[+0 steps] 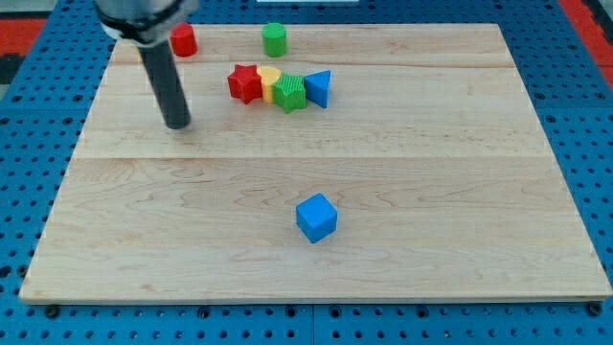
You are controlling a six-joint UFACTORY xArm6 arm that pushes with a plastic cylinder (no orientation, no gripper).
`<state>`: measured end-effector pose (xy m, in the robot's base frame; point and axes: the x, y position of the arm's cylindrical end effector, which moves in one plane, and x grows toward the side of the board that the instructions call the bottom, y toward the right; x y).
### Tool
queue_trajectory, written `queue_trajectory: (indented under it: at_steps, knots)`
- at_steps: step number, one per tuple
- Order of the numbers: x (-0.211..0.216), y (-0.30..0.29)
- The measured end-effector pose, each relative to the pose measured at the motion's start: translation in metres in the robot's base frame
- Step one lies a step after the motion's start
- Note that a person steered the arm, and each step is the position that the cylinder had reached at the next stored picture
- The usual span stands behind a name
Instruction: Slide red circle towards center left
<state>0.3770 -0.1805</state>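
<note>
The red circle stands near the board's top left edge, partly behind the rod. My tip rests on the wooden board, below the red circle and apart from it, to the left of a cluster of blocks. The cluster holds a red star, a yellow block, a green block and a blue triangle, all touching in a row.
A green cylinder stands at the top, right of the red circle. A blue cube lies alone below the board's middle. Blue pegboard surrounds the board.
</note>
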Motion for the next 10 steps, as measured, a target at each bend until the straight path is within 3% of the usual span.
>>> queue_trajectory:
  at_steps: [4, 6, 8, 9, 10]
  knots:
    - [-0.019, -0.021]
    - [-0.081, -0.019]
    - [-0.127, 0.057]
    - [-0.175, 0.059]
    - [-0.185, 0.052]
